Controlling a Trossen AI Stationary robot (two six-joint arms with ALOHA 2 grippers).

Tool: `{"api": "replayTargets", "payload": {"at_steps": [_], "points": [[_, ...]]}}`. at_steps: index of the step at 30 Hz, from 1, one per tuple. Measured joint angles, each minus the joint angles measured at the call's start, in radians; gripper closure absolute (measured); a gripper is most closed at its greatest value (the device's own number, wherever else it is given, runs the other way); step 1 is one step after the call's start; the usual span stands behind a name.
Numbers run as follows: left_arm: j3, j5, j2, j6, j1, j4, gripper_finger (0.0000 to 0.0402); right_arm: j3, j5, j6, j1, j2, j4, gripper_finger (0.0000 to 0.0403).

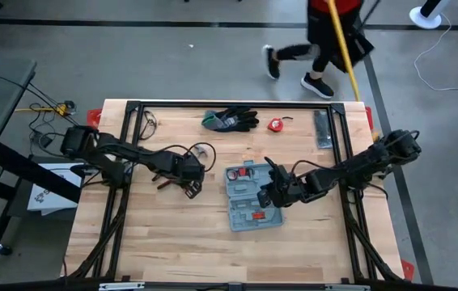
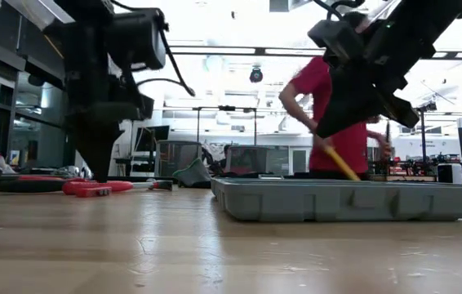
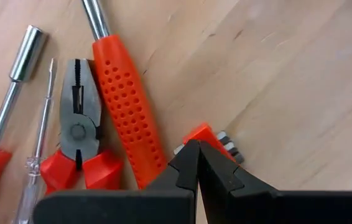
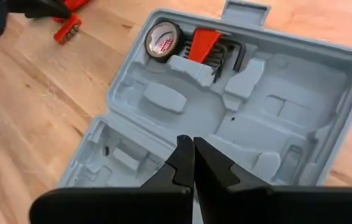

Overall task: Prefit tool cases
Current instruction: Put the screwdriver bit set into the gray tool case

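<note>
The grey-blue tool case lies open on the table's middle, recesses up; a roll of black tape and hex keys in a red holder sit in its recesses. My right gripper is shut and hovers over the case, clear of it. My left gripper is shut, low over the table left of the case, at a small red bit holder. Beside it lie pliers, an orange-handled driver, a nut driver and a thin tester screwdriver. My left gripper's shut fingertips stand in front of the red bit holder's edge, coming from above. The fingers hide the spot, so I cannot tell whether they touch it. The holder lies flat on the table.
Black-and-green gloves, a small red tape measure and a narrow dark bar lie near the far edge. Black frame rails border the table. A person with a yellow stick walks beyond the far edge.
</note>
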Motion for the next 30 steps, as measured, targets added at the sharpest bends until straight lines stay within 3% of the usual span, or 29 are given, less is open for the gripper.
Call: {"api": "replayTargets", "payload": {"at_steps": [7, 12, 18, 24, 30], "points": [[0.002, 0.042, 0.023, 0.079, 0.015, 0.017, 0.0402, 0.000, 0.006, -0.003, 0.000, 0.000, -0.031, 0.0403], [0.002, 0.097, 0.036, 0.135, 0.012, 0.118, 0.0401, 0.000, 0.024, -0.001, 0.000, 0.000, -0.033, 0.0403], [0.000, 0.218, 0.039, 0.227, -0.005, 0.257, 0.0401, 0.000, 0.029, -0.003, 0.000, 0.000, -0.033, 0.0403], [0.000, 0.300, 0.035, 0.332, -0.015, 0.241, 0.0401, 0.000, 0.031, -0.003, 0.000, 0.000, -0.034, 0.0403], [0.005, 0.250, -0.001, 0.156, -0.019, 0.225, 0.0401, 0.000, 0.030, -0.001, 0.000, 0.000, -0.033, 0.0403]]}}
